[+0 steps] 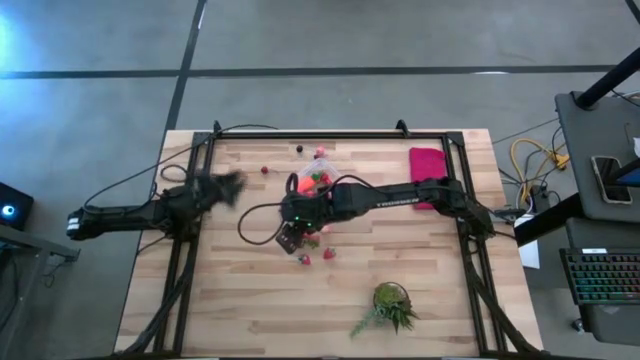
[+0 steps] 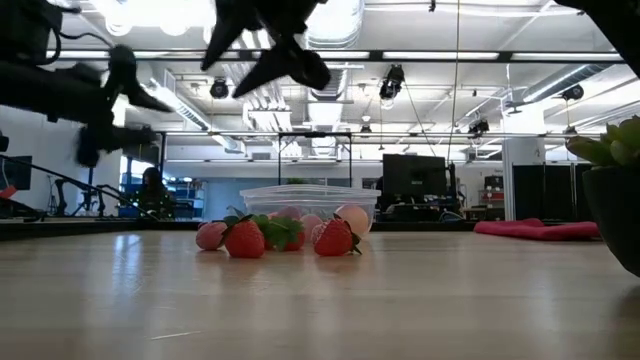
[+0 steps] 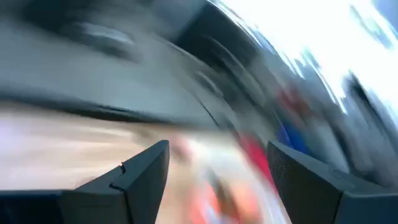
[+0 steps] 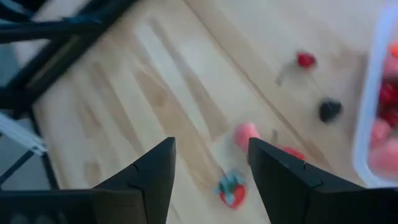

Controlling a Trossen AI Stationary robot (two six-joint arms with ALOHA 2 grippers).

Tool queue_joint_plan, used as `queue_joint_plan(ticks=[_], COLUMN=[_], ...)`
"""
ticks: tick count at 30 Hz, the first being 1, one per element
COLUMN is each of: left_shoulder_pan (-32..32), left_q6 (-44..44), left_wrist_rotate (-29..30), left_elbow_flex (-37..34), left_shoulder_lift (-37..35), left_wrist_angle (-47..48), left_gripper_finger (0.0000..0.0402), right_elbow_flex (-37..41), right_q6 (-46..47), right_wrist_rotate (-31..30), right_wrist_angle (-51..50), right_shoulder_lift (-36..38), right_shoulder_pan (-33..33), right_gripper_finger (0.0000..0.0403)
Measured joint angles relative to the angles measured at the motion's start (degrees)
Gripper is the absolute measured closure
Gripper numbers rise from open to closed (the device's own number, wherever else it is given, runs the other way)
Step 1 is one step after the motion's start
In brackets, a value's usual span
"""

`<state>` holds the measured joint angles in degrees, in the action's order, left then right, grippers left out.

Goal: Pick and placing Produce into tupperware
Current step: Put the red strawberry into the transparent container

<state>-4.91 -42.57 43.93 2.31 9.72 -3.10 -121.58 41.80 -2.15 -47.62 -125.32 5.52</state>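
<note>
arms: two dark arms. the left gripper (image 1: 232, 186) is left of the picture's middle in the high view. the right gripper (image 1: 290, 238) is near the middle, just below the box.
claws: the left gripper's fingers (image 3: 146, 174) are spread wide with nothing between them. the right gripper's fingers (image 4: 155, 174) are apart too, and only bare wood and small pieces show in the gap. it holds nothing.
tupperware: one clear box (image 1: 312, 178), above the middle of the table (image 1: 250, 300), with red and pink pieces inside.
produce: in the low view three red strawberries (image 2: 245, 239) and one pink piece (image 2: 211, 236) lie in front of the box. in the right wrist view i count five loose pieces on the wood, one dark berry (image 4: 330, 111) among them.
other things: one magenta cloth (image 1: 428, 163) at the upper right, one green plant (image 1: 390, 303) at the lower middle.
open room: the lower left of the table is bare wood, and so is the strip along the bottom edge.
hard to see: the left wrist view is smeared. the box's wall is cut off at the right edge of the right wrist view. pieces inside the box are too packed to count.
</note>
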Motion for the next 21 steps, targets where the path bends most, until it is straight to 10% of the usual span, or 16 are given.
queue_joint_plan(ticks=[4, 6, 14, 21], left_shoulder_pan=[0.0, -0.3, -0.5, -0.5], left_q6=[-30.1, -37.7, -41.1, -41.0], left_wrist_rotate=[39.5, 45.0, 3.8, -12.6], left_elbow_flex=[-0.1, -0.1, -0.2, -1.8], left_shoulder_lift=[0.4, 0.2, -1.4, -0.6], left_wrist_angle=[1.1, 1.0, 0.0, -1.0], left_gripper_finger=[0.0146, 0.0146, 0.0146, 0.0146], right_elbow_flex=[-1.4, -2.1, -2.3, -1.4], right_q6=[-1.7, -1.9, -4.2, -4.4], right_wrist_rotate=[-0.8, -1.0, -1.0, -1.0], right_wrist_angle=[3.2, 4.1, 6.2, 5.9], right_shoulder_lift=[0.0, 0.0, 0.0, 0.0], right_shoulder_pan=[0.0, 0.0, 0.0, -0.2], right_gripper_finger=[0.0209, 0.0209, 0.0209, 0.0209])
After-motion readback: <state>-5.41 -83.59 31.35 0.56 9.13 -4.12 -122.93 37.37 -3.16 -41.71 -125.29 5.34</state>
